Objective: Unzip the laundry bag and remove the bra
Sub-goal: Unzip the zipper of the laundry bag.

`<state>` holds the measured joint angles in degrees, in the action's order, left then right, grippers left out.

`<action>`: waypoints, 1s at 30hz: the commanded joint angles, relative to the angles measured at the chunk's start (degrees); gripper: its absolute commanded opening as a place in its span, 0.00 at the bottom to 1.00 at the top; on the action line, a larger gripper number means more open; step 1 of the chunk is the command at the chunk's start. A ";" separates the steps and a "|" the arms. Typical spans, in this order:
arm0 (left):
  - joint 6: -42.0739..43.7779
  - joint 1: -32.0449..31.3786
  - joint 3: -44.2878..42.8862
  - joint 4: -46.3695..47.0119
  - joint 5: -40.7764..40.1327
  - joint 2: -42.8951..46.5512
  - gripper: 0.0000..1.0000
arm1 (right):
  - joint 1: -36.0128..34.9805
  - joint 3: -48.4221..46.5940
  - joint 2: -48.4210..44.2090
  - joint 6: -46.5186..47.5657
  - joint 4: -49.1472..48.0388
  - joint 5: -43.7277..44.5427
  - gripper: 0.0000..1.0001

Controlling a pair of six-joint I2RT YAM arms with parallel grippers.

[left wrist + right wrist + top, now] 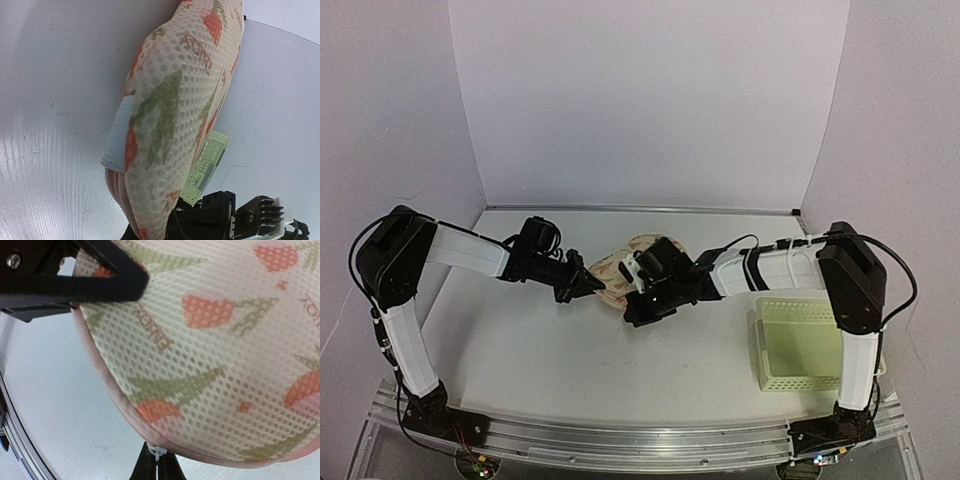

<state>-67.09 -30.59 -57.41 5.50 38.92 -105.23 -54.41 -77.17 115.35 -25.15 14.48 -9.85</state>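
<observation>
Jaws both shut: my right gripper (157, 466) pinches the zip tab (157, 452) of the laundry bag (215, 370), left gripper (584, 285) clamps its edge; only the right wrist view shows the tab.

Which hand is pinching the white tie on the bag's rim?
The right hand, shut on that tie; the left hand clamps the bag's fabric farther along.

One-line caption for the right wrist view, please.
Right tool pinches a small white tab at the pink-trimmed edge of the printed mesh laundry bag.
</observation>
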 commanded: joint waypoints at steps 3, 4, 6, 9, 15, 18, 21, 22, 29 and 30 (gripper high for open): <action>5.17 1.21 -4.44 -0.54 0.45 2.12 0.00 | 0.82 6.43 -7.45 3.36 0.96 2.74 0.00; 5.87 1.30 -4.58 -1.10 0.64 2.18 0.00 | 1.32 7.48 -8.03 3.55 1.01 2.60 0.00; 7.12 1.73 -4.82 -2.00 1.24 2.30 0.00 | 2.57 9.42 -9.16 3.98 1.19 2.13 0.00; 9.30 2.65 -4.77 -3.75 2.34 2.40 0.00 | 5.89 12.83 -11.13 4.61 1.51 0.02 0.00; 12.21 3.83 -4.82 -5.85 3.41 2.10 0.00 | 10.84 15.86 -12.89 5.97 2.65 -3.77 0.00; 13.98 4.40 -5.18 -7.78 4.23 1.75 0.00 | 12.81 16.24 -12.89 6.83 3.79 -4.45 0.00; 16.06 5.01 -5.66 -9.86 4.33 1.78 0.00 | 14.51 16.42 -12.63 7.66 5.02 -4.55 0.00; 16.71 5.28 -5.80 -10.55 4.40 1.83 0.00 | 14.97 16.55 -12.61 7.92 5.32 -4.24 0.00; 19.46 6.63 -7.31 -13.36 5.42 2.14 0.00 | 15.52 16.53 -12.87 9.48 6.84 -2.33 0.00; 19.85 6.67 -7.78 -13.84 5.46 2.01 0.00 | 15.42 16.71 -13.28 9.24 6.39 -2.90 0.00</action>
<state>-51.29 -28.23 -61.98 -4.54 46.87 -105.19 -41.52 -62.28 104.97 -16.47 11.75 -18.17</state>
